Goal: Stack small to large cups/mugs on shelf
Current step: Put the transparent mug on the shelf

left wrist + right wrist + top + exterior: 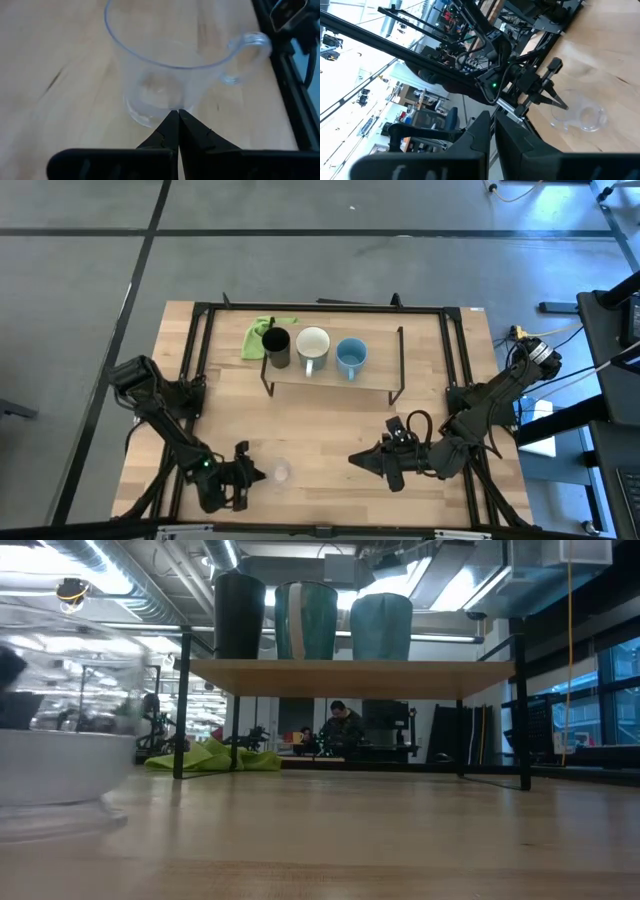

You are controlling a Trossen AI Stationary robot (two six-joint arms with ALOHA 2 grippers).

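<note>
We see the left claw [177, 116] pressed together just beside the clear cup [175, 60] on the bench [330, 430]; the right claw [362, 461] waits, fingers together.

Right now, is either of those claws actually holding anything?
No. The left gripper is shut, empty, just short of the clear cup; the right gripper holds nothing.

Your high view looks straight down on the whole table [330, 415], shelf [330, 375] at frame centre. Your low view sits at tabletop height, facing level under the shelf [350, 675] into the room, the clear cup [60, 740] very close at left. The left wrist view looks closely down at that same cup [170, 70]; the right wrist view sees it [580, 117] farther off, at right.
</note>
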